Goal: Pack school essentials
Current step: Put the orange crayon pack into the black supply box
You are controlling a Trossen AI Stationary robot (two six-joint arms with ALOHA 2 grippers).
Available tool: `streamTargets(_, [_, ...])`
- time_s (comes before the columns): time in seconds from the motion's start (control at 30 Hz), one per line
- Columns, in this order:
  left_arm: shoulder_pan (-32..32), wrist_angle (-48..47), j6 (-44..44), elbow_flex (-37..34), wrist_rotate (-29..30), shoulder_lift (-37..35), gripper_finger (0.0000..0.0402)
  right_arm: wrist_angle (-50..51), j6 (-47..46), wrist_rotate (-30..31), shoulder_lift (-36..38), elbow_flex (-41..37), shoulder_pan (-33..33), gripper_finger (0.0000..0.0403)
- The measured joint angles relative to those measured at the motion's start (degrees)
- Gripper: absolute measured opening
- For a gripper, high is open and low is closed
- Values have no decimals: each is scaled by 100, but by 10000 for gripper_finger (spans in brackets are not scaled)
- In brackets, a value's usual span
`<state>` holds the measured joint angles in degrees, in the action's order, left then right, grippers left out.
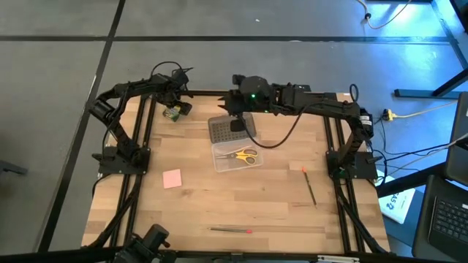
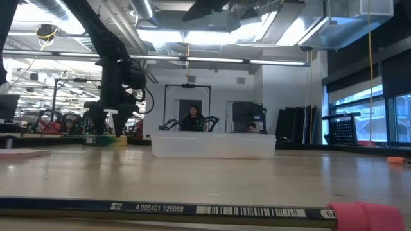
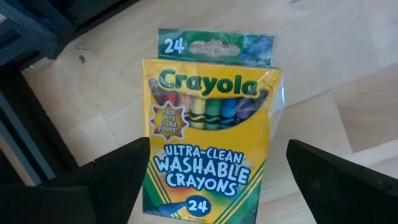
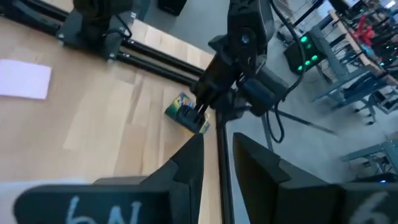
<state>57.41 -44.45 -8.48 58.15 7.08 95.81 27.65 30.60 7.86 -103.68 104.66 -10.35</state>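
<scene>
- A light wooden table (image 1: 241, 197) with black rails stood on a grey floor; the low view looked across it into a bright workshop where a person (image 2: 192, 119) sat far behind.
- The left gripper (image 1: 174, 109) hung over the Crayola crayon box (image 3: 208, 134) at the table's far left edge, its fingers (image 3: 118, 177) spread wide on either side of the box, not clamped on it.
- The right gripper (image 1: 235, 104) sat at the far edge above the clear case's grey studded lid (image 1: 223, 130); its fingers (image 4: 186, 165) stood a narrow gap apart, holding nothing visible.
- Yellow-handled scissors (image 1: 243, 155) lay inside the clear case (image 1: 235, 158).
- A pink notepad (image 1: 172, 178) lay left of the case, well apart.
- One pencil (image 1: 309, 186) lay on the right, another pencil (image 1: 230, 229) near the front edge.
</scene>
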Motion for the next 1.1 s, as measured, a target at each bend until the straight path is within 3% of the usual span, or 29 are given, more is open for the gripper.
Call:
streamTargets(0.37, [22,57,-5,4,66,-4,372,-91,273,-4,-510,0,-33,88])
streamTargets(1.1, [22,109,-36,-7,-102,-4,372,-84,222,0,-509,0,-37,88])
